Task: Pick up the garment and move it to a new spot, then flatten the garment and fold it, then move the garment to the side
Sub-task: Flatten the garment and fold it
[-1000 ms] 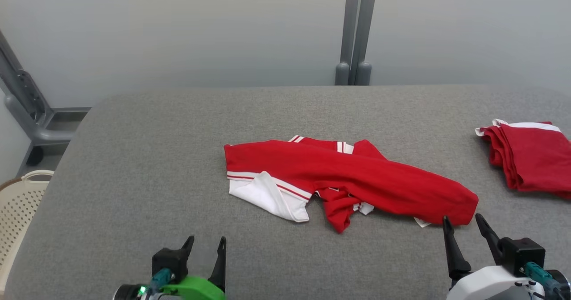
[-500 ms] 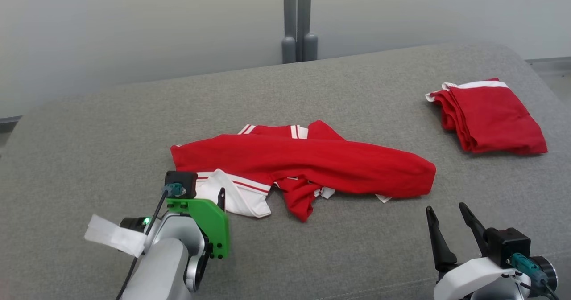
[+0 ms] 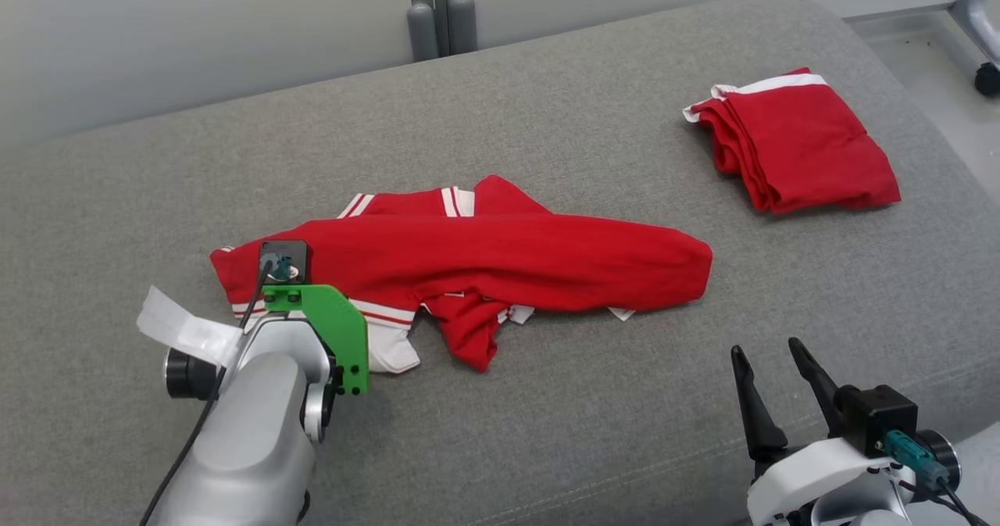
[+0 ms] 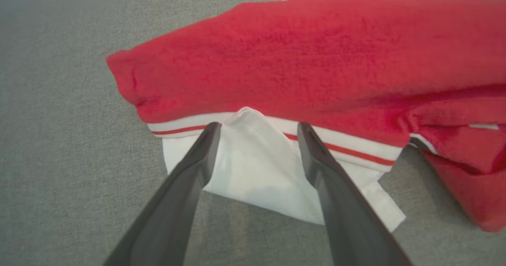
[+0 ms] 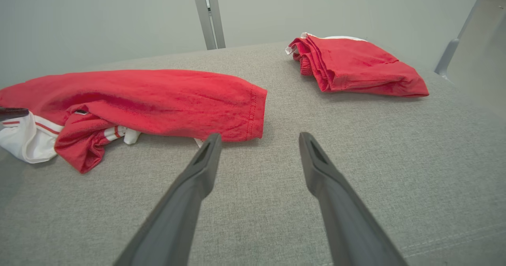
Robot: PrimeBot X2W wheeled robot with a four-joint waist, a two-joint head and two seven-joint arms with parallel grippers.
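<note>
Left of the folded red pile (image 3: 793, 143) on the grey padded table (image 3: 594, 432), crumpled red-and-white shirt (image 3: 508, 256) looks soft, light, floppy; left gripper (image 4: 257, 127) jaws apart straddling its white flap (image 4: 253, 167), likely best pinch spot; right gripper (image 5: 259, 136) apart, empty, nearer the pile.

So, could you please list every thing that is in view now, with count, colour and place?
garment: 1, red with white trim, crumpled at the table's centre
folded cloth: 1, red with white edge, table's far right
table: 1, grey, under both
post: 1, grey, behind the table
left gripper: 1, dark fingers, open around the garment's white part
right gripper: 1, dark fingers, open, over bare table near the garment's right end
</note>
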